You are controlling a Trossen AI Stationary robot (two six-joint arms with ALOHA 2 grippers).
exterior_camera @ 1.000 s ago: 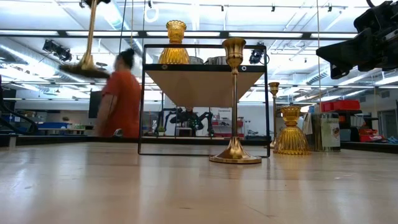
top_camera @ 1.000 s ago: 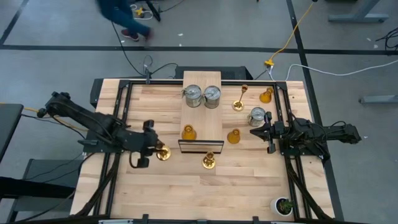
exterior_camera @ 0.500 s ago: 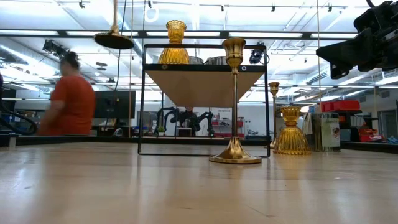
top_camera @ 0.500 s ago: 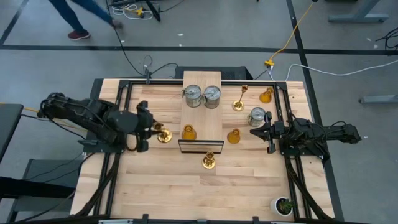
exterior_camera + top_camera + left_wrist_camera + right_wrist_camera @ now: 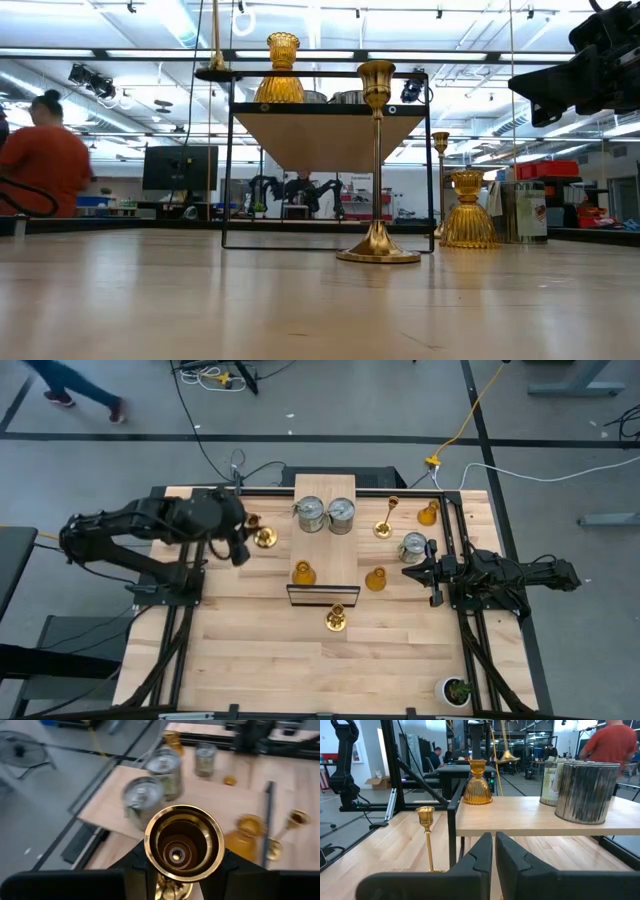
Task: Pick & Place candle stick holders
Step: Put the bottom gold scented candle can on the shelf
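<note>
Left gripper (image 5: pixel 243 540) clamps gold candlestick (image 5: pixel 263 538), airborne near table's (image 5: pixel 250 660) far-left part, beside shelf (image 5: pixel 325 555). Step: transport. Next: carry over shelf, lower upright, release. Right gripper (image 5: pixel 418 573) closed, empty, waits near right edge.

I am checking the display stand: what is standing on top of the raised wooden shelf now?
On the shelf stand two silver cans at the far end and one amber holder near the front edge. Whatever lies below the shelf is covered from above.
</note>
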